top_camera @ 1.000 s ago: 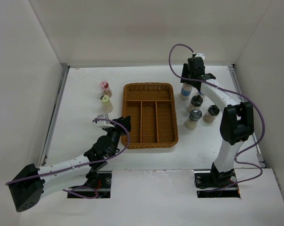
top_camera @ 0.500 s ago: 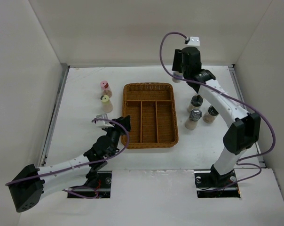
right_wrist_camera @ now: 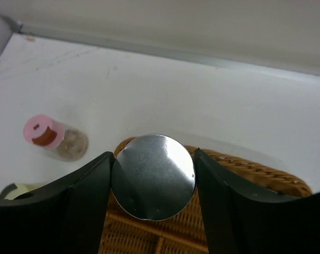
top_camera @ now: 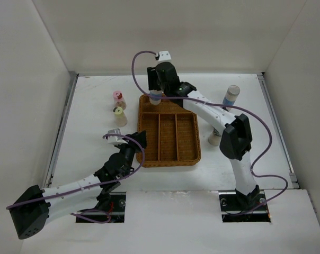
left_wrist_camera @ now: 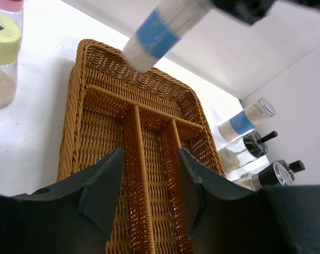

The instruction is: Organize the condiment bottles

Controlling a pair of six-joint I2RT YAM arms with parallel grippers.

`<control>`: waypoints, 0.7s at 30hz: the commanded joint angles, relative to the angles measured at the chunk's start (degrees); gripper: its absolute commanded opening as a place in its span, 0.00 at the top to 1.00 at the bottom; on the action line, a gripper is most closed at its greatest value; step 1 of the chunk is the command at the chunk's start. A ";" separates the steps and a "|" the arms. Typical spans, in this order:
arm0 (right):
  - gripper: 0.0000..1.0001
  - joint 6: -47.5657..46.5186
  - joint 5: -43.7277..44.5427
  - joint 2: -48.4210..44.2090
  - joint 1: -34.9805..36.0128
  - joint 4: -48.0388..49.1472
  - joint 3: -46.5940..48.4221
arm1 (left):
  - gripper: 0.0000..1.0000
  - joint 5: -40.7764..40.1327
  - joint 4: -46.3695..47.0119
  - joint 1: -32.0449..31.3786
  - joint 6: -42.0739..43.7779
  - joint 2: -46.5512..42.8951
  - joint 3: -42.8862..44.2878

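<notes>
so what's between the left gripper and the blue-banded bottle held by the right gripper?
Only the brown wicker divided tray: the left wrist view shows its compartments running from the left gripper to the blue-banded bottle, held over its far end.

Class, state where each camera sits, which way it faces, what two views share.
Top external: high behind the bases, facing down at the table; both arms show.
Left wrist: low, facing along the wicker tray; own fingers show.
Right wrist: above the held bottle, facing down; own fingers show.
Shared: wrist views show the held bottle.
</notes>
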 commanded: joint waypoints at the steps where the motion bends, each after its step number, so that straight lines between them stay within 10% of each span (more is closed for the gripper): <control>1: 0.57 1.72 -1.17 0.07 0.90 4.48 3.84 | 0.57 -0.25 1.83 0.36 -0.86 -0.72 -0.75; 13: 0.56 2.69 -1.17 2.63 3.80 8.69 -6.17 | 0.56 0.01 1.83 0.36 -1.03 0.34 -0.58; 21: 0.32 3.48 -0.21 0.87 5.12 11.86 -11.28 | 0.56 0.72 1.83 0.54 -1.30 0.60 -0.40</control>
